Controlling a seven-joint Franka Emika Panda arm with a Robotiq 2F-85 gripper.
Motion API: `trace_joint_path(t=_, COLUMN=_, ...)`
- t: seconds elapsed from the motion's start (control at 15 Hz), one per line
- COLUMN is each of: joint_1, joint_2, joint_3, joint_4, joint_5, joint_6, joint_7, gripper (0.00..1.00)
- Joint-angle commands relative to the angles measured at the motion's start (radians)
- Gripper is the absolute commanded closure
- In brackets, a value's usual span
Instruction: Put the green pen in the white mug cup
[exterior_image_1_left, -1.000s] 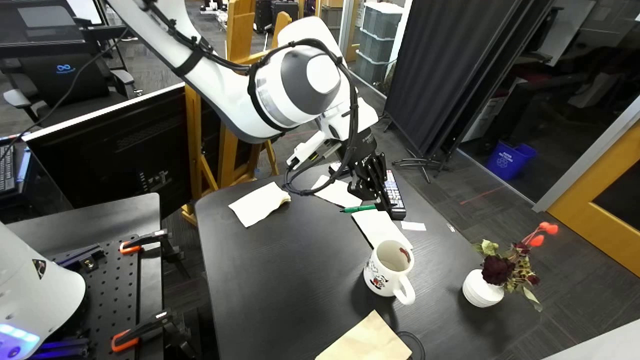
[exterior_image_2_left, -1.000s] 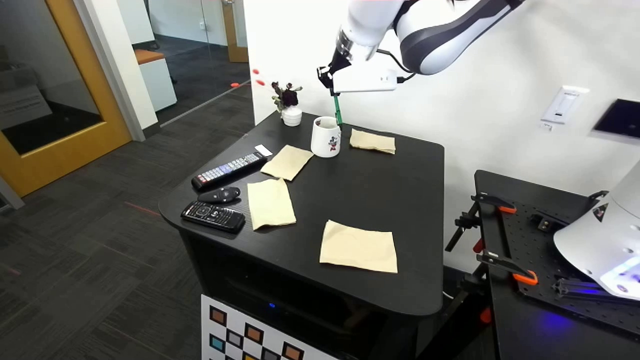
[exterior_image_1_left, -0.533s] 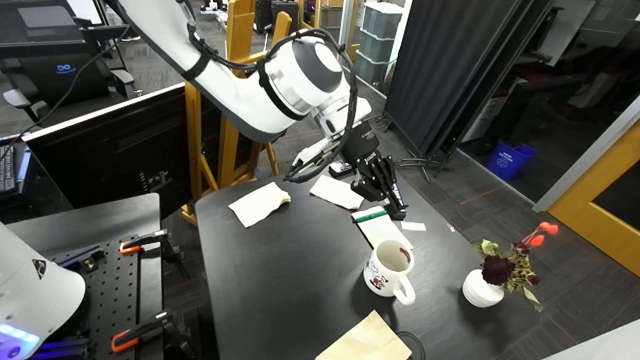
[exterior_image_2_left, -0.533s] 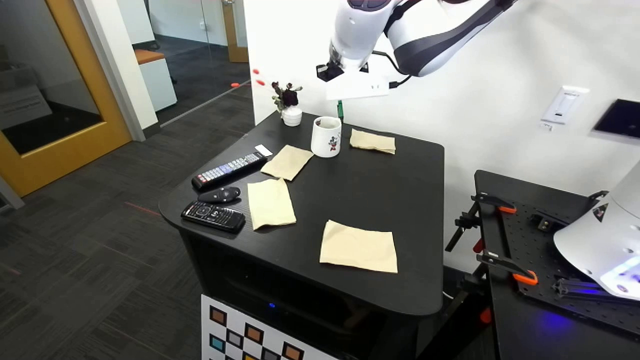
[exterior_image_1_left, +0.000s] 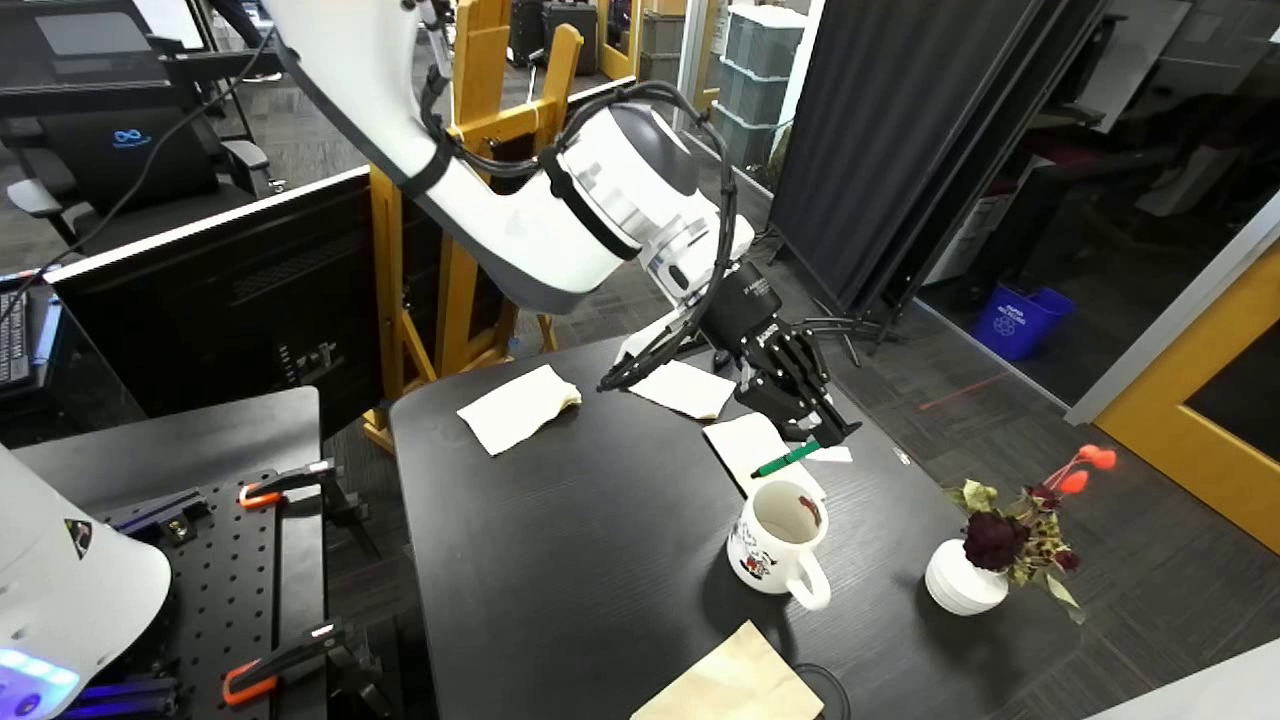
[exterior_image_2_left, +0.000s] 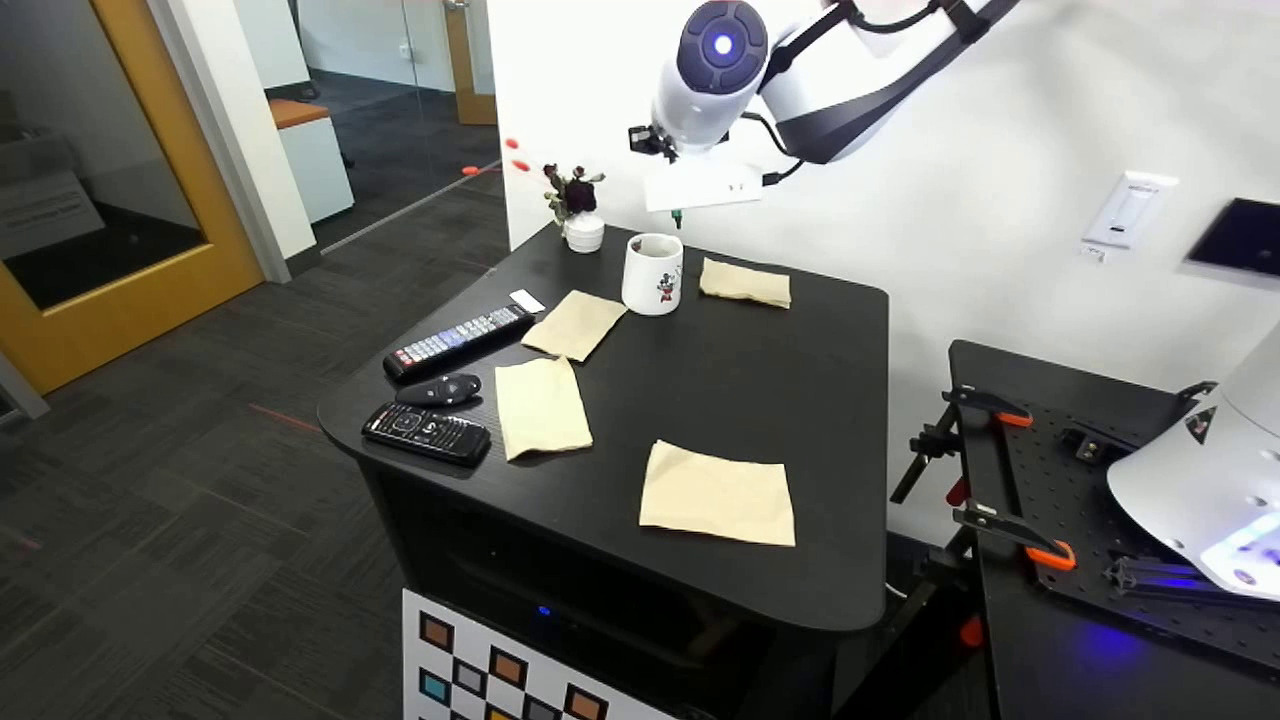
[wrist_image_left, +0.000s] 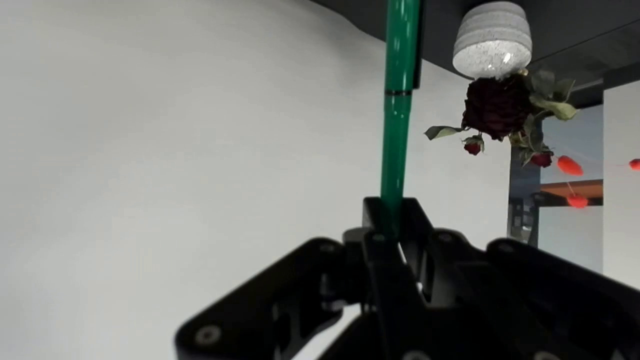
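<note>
Green pen (exterior_image_1_left: 786, 459) and fingers (wrist_image_left: 417, 222) have shifted toward the white mug (exterior_image_2_left: 648, 280) since half a second ago; in an exterior view we also read the pen as tilted more steeply. Mug is where it was.

We have the pen clamped by one end, fingers closed down to its thickness, one on each side. From the tips it runs off the top of the wrist view. Pen is in the air, outside the mug, free end near the rim in both exterior views; can't tell if it's over the rim or off to the side. In an exterior view only that end shows, below the white housing (exterior_image_2_left: 702, 188) on the wrist.

Mug stands upright on the tabletop (exterior_image_2_left: 780, 400), cartoon print on its side. We have a beige napkin (exterior_image_2_left: 575, 325) just beside it, a second napkin (exterior_image_2_left: 745, 284) near its other side, a third napkin (exterior_image_2_left: 543, 405) and a fourth napkin (exterior_image_2_left: 717, 493) farther off. White card (exterior_image_2_left: 527, 300) sits between the first one and the edge, with a long remote (exterior_image_2_left: 460, 343) next to it, then two shorter remotes (exterior_image_2_left: 427, 432). White vase (exterior_image_1_left: 965, 577) with dark red flowers (exterior_image_1_left: 995, 540) is past the mug; both appear inverted in our wrist view. Arm (exterior_image_1_left: 520, 220) reaches in from above.
</note>
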Motion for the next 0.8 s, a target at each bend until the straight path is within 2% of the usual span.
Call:
trace_joint_path(t=0.0, joint_1=-0.041, joint_2=0.045, joint_3=0.043, joint_4=0.047, joint_5=-0.116, joint_6=-0.065, joint_7=0.104, gripper=0.97)
trace_joint_path(t=0.07, joint_1=-0.052, joint_2=0.049, joint_3=0.056, joint_4=0.047, joint_5=-0.112, joint_6=-0.077, joint_7=0.102, gripper=0.97)
trace_joint_path(t=0.13, joint_1=-0.070, joint_2=0.024, joint_3=0.073, joint_4=0.020, joint_5=-0.095, joint_6=-0.051, joint_7=0.067, gripper=0.88)
trace_joint_path(t=0.4, joint_1=-0.076, joint_2=0.040, joint_3=0.083, joint_4=0.030, joint_5=-0.097, joint_6=-0.066, joint_7=0.070, gripper=0.88)
trace_joint_path(t=0.47, joint_1=-0.076, joint_2=0.040, joint_3=0.083, joint_4=0.031, joint_5=-0.097, joint_6=-0.066, joint_7=0.070, gripper=0.97)
trace_joint_path(t=0.73, joint_1=-0.071, joint_2=0.078, joint_3=0.091, joint_4=0.061, joint_5=-0.177, joint_6=-0.102, joint_7=0.147, gripper=0.97)
